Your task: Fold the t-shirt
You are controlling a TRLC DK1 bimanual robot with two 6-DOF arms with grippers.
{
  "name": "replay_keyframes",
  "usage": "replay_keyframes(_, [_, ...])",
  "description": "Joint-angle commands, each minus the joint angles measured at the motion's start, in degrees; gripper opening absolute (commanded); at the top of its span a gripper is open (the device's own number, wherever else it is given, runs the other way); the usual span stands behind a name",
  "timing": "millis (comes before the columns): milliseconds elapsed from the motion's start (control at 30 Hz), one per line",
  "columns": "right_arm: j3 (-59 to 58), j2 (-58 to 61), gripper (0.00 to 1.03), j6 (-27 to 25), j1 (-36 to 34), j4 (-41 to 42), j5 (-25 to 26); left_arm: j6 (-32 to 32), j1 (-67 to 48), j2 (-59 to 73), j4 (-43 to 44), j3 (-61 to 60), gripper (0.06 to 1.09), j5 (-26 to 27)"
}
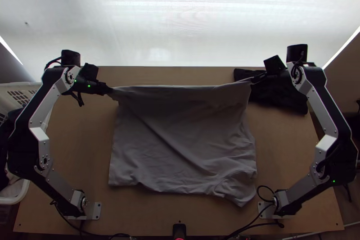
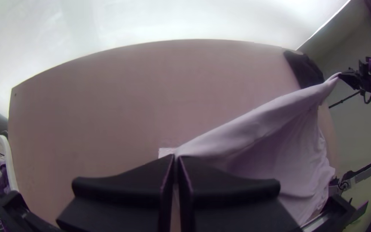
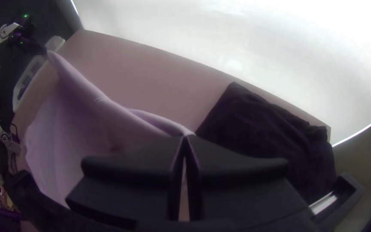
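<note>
Clamping grey t-shirt, left tool and right tool, near edge whole in top view

glaring white backdrop backlights the dim table, while wrist views bend straight edges.

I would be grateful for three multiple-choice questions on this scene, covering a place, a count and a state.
1. Where on the table is the black cloth?
A) Near left
B) Near middle
C) Far right

2. At how many places is the T-shirt gripped?
A) Two
B) One
C) None

3. How is its edge between those grips?
A) Rolled up
B) Drawn nearly straight
C) Bunched

Key:
1 C: the top view shows it there.
2 A: left hand and right hand each pinch it.
3 B: the edge spans tautly between both.
</note>
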Motion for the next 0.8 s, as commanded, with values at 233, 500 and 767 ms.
replay_keyframes(233, [-14.0, -9.9, 0.03, -3.5, -0.2, -7.0, 0.0, 6.4, -0.7, -3.7, -12.0, -7.8, 0.10, -1.0])
replay_keyframes(500, [-22.2, -9.9, 0.03, -4.2, -0.5, -7.5, 0.1, 8.8, -2.3, -3.1, -11.1, -15.3, 0.10, -0.6])
replay_keyframes(767, [-26.7, -7.0, 0.03, -3.6, -0.3, -7.1, 0.6, 9.0, -3.5, 1.6, -8.9, -18.4, 0.10, -0.7])
